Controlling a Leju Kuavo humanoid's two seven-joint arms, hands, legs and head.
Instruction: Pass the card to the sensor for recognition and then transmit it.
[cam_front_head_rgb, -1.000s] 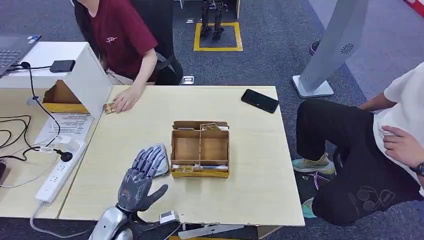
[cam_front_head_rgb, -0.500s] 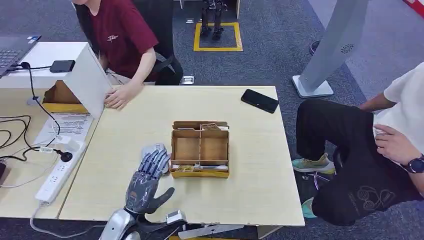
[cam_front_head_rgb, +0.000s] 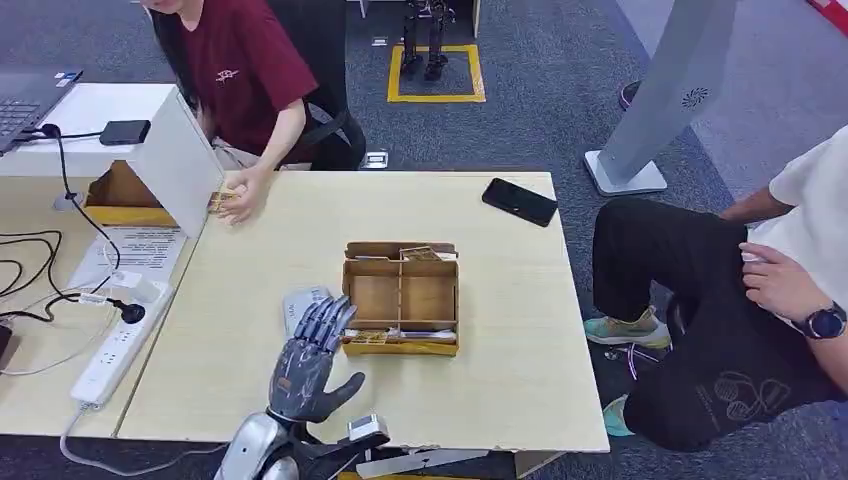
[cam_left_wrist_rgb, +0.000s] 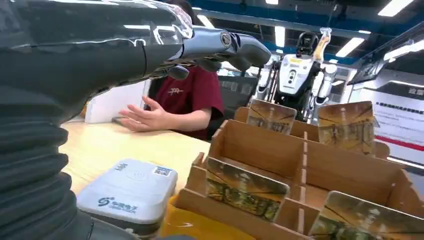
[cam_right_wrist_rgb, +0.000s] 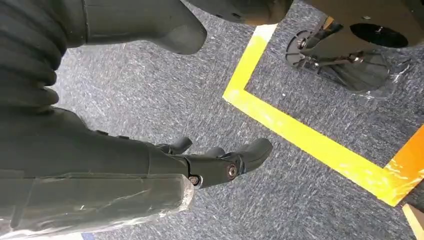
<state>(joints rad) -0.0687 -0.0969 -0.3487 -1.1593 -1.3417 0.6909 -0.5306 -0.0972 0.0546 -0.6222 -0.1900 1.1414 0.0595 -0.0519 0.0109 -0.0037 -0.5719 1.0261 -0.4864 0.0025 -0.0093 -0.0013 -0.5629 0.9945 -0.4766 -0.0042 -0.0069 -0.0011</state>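
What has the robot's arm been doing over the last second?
The left hand, open and holding nothing, slid rightward toward the cardboard card box, uncovering the grey card sensor it had been over. The person's hand moved to the white box. The card box and black phone stayed put.

The left hand (cam_front_head_rgb: 306, 365) is raised with fingers (cam_front_head_rgb: 325, 322) spread, empty; the right hand (cam_right_wrist_rgb: 150, 165) hangs empty.

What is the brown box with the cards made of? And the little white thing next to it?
The box looks like plain brown cardboard: matte, with thin slotted dividers and raw cut edges in the left wrist view. The white sensor beside it seems to be smooth plastic, with rounded corners, a slight sheen and printed logos. The cards look like glossy printed card or plastic; I can't tell which.
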